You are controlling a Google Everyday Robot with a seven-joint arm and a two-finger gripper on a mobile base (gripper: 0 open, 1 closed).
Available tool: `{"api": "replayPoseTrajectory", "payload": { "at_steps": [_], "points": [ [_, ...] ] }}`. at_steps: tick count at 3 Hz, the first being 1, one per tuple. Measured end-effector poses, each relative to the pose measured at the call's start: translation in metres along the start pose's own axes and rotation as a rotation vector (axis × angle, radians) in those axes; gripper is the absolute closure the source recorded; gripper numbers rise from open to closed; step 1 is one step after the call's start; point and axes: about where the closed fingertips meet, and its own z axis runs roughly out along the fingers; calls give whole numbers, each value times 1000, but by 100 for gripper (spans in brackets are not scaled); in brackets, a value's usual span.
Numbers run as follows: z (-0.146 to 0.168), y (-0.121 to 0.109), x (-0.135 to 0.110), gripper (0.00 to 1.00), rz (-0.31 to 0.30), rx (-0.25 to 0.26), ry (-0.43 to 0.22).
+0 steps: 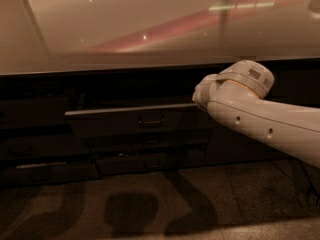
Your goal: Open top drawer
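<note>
The top drawer (120,124) is a wide dark grey front with a small centre pull handle (151,120), just under the countertop. It stands out a little from the cabinet, and its top edge catches the light. My white arm (260,119) reaches in from the right. My gripper (198,100) is at the right end of the drawer's top edge, hidden behind the rounded wrist (240,81).
A pale glossy countertop (150,29) overhangs the drawers. Shorter drawer fronts (145,161) sit below the top one, and more dark cabinet fronts (35,149) lie to the left. Speckled floor (150,209) with shadows lies in front.
</note>
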Motion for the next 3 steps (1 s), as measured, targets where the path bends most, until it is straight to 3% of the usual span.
{"api": "replayPoseTrajectory", "payload": {
  "at_steps": [1,2,3],
  "points": [
    [0,0,0,100,0,0,0],
    [5,6,0,100,32,-37,-47],
    [32,14,-11,100,136,-86,-214]
  ]
}}
